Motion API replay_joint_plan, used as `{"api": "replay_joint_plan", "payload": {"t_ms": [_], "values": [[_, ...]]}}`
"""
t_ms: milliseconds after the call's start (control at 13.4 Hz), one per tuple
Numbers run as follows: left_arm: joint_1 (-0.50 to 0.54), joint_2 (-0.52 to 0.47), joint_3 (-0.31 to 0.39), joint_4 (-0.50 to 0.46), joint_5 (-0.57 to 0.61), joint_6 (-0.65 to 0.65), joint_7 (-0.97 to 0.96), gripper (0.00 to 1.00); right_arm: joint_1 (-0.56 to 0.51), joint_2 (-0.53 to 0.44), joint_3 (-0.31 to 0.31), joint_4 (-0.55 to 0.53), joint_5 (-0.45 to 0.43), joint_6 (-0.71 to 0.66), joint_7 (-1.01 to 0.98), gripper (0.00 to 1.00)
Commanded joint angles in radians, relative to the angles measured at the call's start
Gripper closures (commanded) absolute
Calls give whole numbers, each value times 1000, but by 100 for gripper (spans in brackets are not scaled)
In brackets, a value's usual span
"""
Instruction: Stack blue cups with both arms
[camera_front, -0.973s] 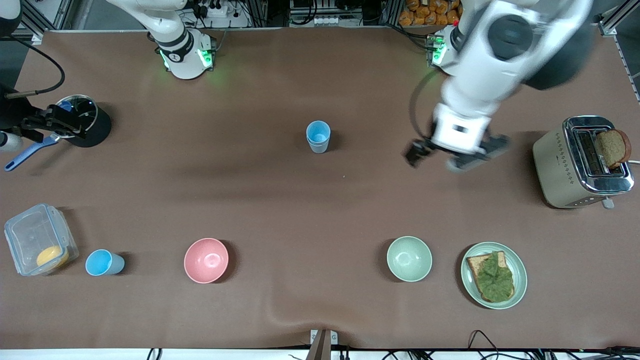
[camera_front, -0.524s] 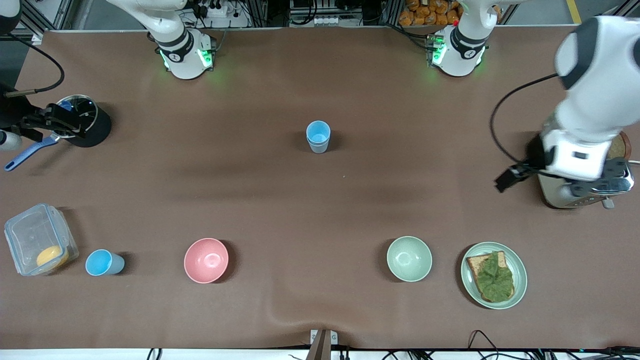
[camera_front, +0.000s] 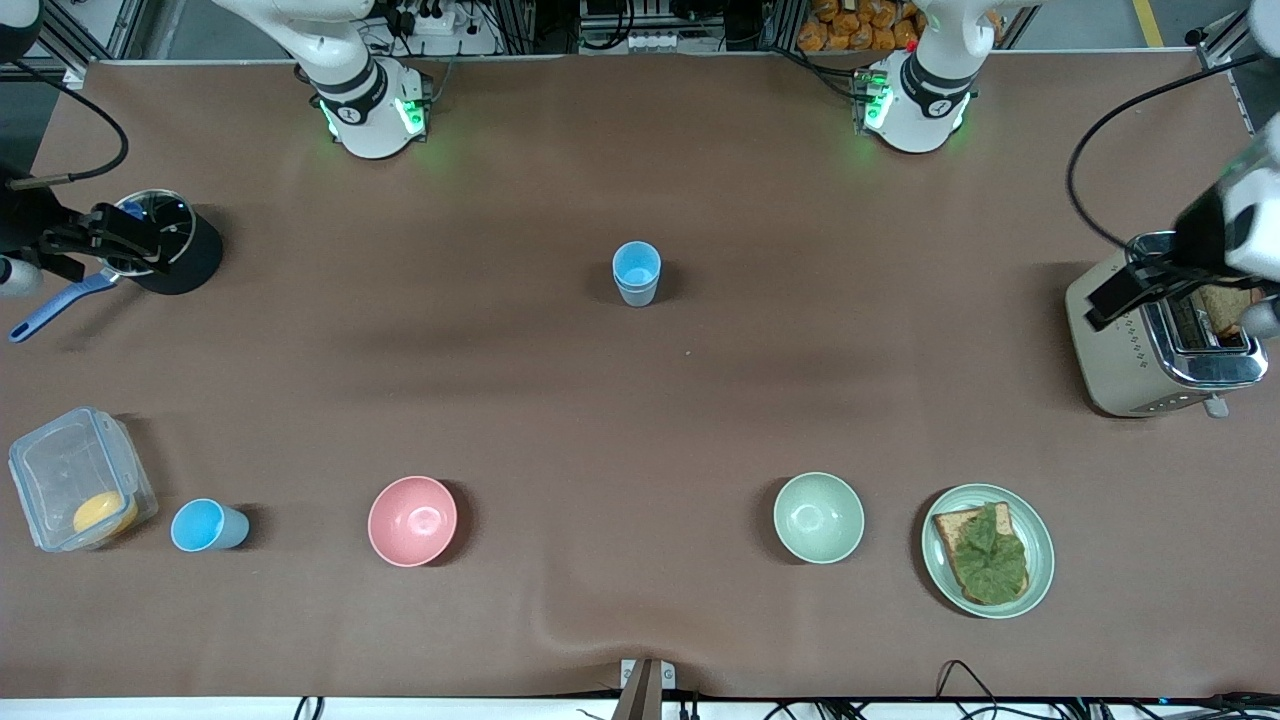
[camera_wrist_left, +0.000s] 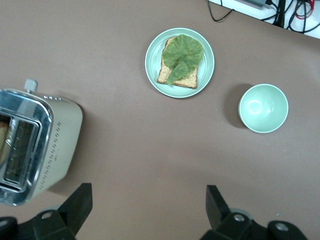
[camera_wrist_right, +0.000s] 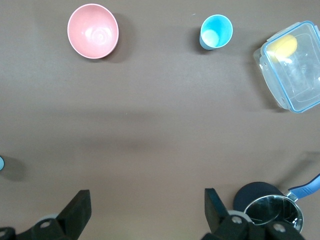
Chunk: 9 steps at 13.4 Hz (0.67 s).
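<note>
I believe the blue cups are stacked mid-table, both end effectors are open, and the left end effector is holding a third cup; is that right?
Not quite: the left end effector holds nothing. The left wrist view shows its open fingers empty, over the table by the toaster. The third cup stands beside the clear container. The stacked blue cups sit mid-table, and the right end effector is open.

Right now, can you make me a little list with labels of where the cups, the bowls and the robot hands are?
stacked blue cups: mid-table, one nested in another
single blue cup: beside the clear box, toward the right arm's end
pink bowl: upright, between the single blue cup and the green bowl
left gripper: open, holding nothing, over the toaster
right gripper: open, holding nothing, over the pot
</note>
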Motion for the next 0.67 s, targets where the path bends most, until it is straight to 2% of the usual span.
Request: {"api": "replay_joint_plan", "payload": {"t_ms": [0,225,599], "values": [[8,-13,15,19,-33,-40,69,0,18,-21,2,-18,10,6,3,0],[0,0,6,76,-19,-93,69,0,26,-21,2,-21,12,3,3,0],[-12,3,4,82,-19,-115,83,0,26,-23,1,-21,10,-2,3,0]]}}
